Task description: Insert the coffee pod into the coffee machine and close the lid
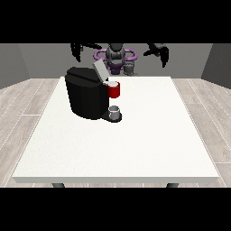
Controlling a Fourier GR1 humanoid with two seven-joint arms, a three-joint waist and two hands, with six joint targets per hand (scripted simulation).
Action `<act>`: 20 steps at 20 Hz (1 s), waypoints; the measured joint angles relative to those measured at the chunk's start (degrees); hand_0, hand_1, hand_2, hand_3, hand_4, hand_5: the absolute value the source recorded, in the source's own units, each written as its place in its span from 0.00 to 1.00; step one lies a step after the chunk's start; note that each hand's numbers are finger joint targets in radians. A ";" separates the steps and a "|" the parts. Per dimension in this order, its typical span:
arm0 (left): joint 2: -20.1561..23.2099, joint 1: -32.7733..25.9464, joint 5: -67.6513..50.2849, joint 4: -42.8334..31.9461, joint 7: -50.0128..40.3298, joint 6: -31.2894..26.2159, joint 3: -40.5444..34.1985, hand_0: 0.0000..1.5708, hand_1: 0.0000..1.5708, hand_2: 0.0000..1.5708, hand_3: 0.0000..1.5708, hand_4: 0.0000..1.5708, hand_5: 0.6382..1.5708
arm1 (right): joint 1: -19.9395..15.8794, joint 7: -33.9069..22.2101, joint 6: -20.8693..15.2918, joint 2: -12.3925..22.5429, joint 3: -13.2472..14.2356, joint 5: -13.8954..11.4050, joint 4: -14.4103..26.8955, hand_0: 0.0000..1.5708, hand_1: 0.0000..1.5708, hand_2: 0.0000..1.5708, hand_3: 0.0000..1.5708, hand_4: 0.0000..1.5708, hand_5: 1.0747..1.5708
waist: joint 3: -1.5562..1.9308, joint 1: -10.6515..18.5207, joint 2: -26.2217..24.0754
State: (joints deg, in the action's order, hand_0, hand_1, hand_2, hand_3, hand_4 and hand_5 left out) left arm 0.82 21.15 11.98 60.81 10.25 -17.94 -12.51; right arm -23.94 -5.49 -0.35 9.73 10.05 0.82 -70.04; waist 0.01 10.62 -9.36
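Machine [85, 97]: black, we see it far left on the table [135, 144]; lid [100, 70] tilted up.
Red thing at the machine [114, 90]: at its right side.
Grey thing [114, 111]: below that, on the base; we cannot tell whether it is the pod.
Hand at the view's left [77, 49]: raised, apart from everything; fingers unreadable.
Hand at the view's right [159, 50]: same.

I see coffee machine [85, 97] on table [135, 144], toward 10 o'clock of tabletop centre. Lid [100, 70] tilted up at machine's top. Cup [115, 111] on machine's base, at its 3 o'clock. Robot [116, 56] behind table's far edge, 12 o'clock. Both hands raised, apart from table.
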 measured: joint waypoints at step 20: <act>1.95 -6.95 -5.18 19.09 -4.91 2.98 3.95 0.00 0.00 0.00 0.00 0.20 1.00 | -12.38 1.13 0.91 -0.25 -1.41 1.13 10.02 0.00 0.00 0.00 0.00 0.00 1.00 | -0.02 -0.94 10.30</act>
State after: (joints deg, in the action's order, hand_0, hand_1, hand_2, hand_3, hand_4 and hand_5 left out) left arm 2.78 14.21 6.80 79.90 5.34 -14.96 -8.56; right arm -36.31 -4.36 0.57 9.48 8.64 1.95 -60.02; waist 0.00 9.68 0.94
